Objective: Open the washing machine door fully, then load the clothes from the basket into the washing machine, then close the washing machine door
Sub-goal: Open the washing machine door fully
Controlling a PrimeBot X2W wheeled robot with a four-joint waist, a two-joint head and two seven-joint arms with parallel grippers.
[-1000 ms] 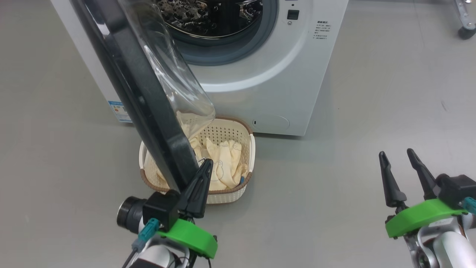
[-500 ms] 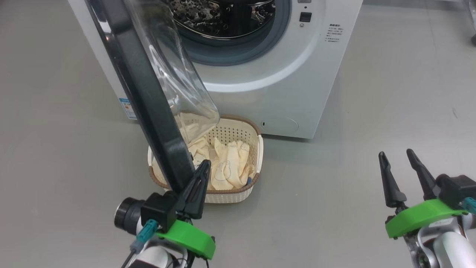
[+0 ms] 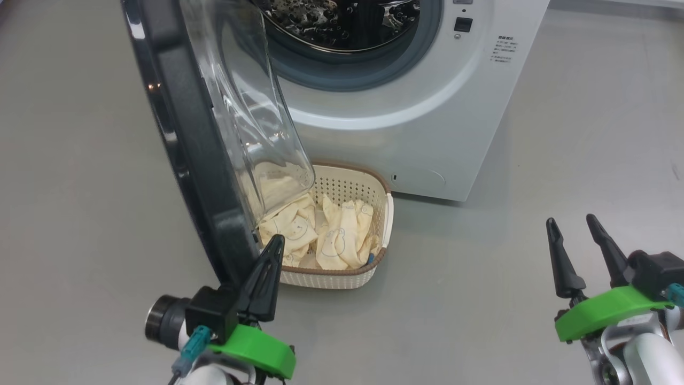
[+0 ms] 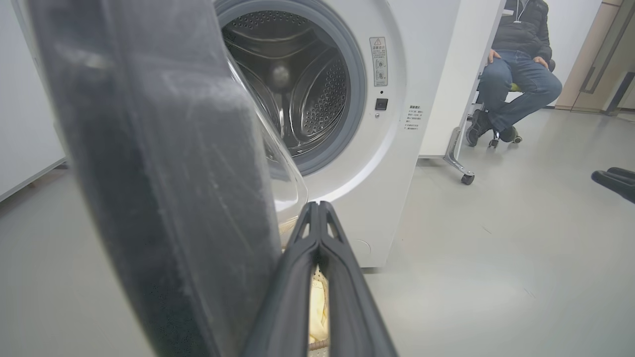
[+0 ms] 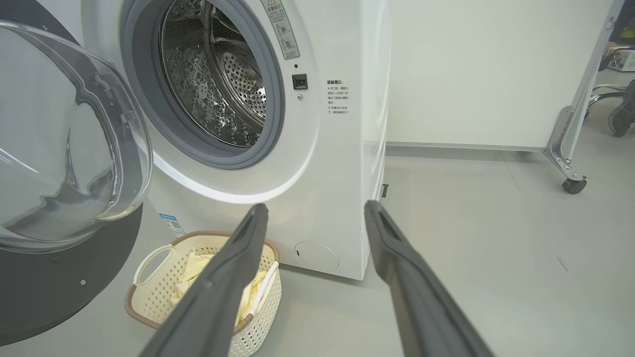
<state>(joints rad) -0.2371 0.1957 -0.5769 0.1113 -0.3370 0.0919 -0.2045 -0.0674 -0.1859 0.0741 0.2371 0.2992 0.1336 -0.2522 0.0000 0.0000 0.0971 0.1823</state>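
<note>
While the washing machine door (image 3: 187,149) stands swung well out from the front of the washing machine (image 3: 427,123), edge-on to the head view with its clear glass bowl facing the opening, the first step looks well advanced but perhaps not finished: whether the hinge has more travel I cannot tell. The left gripper (image 3: 277,243) has its two dark fingers pressed together, holding nothing, and it lies along the inner side of the door's black rim at the lower free edge, either touching it or just beside it. That fits a push to take the door wider. The right gripper (image 3: 570,222) hangs well apart to the right over the bare grey floor (image 3: 507,299), fingers spread wide and empty. Behind the grey gasket (image 3: 363,75), the part of the steel drum (image 3: 331,21) that shows holds no cloth. The clothes (image 3: 342,235) lie heaped in the basket (image 3: 331,278), pale yellow pieces with a small blue piece (image 3: 370,260) at the near right edge. The basket sits on the floor just before the machine's base, its left part under the door's bowl. So loading is, by my reading, not begun, and closing the door comes last of all. A seated person (image 4: 521,74) shows far off in the left wrist view.
</note>
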